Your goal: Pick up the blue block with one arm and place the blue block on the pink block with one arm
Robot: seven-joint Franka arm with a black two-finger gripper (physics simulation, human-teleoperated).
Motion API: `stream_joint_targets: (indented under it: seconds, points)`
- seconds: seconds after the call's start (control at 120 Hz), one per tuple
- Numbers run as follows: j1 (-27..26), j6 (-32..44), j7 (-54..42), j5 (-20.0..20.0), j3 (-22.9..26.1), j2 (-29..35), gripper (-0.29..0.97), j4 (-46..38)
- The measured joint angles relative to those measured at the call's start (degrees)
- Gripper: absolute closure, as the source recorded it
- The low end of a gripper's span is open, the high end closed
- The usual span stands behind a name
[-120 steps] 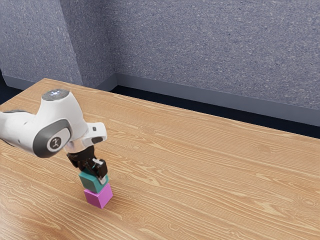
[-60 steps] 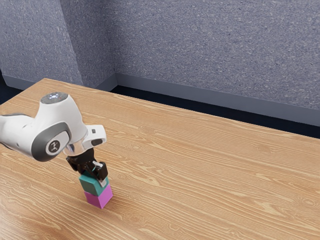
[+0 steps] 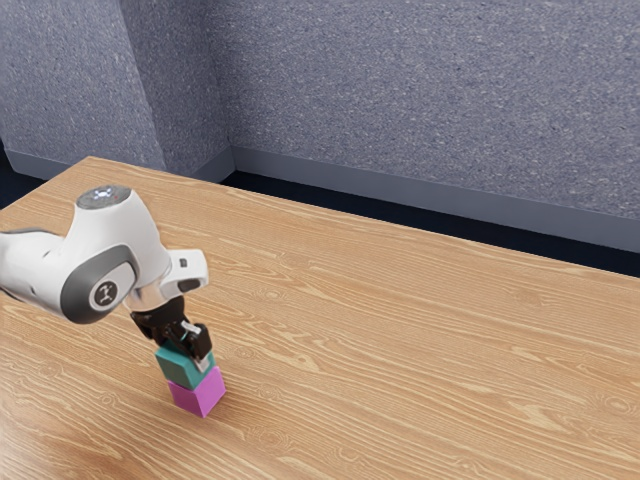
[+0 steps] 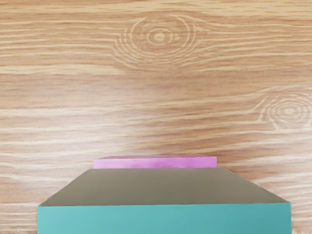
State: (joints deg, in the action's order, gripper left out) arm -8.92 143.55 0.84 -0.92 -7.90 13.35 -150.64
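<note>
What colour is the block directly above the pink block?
The upper block is teal, a blue-green. The wrist view shows it best.

The wooden table (image 3: 420,320) bears the pink block (image 3: 197,392) directly on it

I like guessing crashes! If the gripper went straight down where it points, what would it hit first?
Probably the blue block, which sits directly under the gripper on top of the pink block. Whether they touch now is unclear.
</note>
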Motion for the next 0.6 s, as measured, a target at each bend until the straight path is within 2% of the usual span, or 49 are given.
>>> stream_joint_targets:
  seconds: [0.317,0.467,0.6]
  points:
    - [0.0,0.3,-1.6,0.3,0.0,-0.4,0.34,-0.3]
    - [-0.3,0.3,-2.6,0.9,0.0,-0.5,0.19,-0.3]
    - [-0.4,0.3,-3.4,1.1,0.0,-0.5,0.11,-0.2]
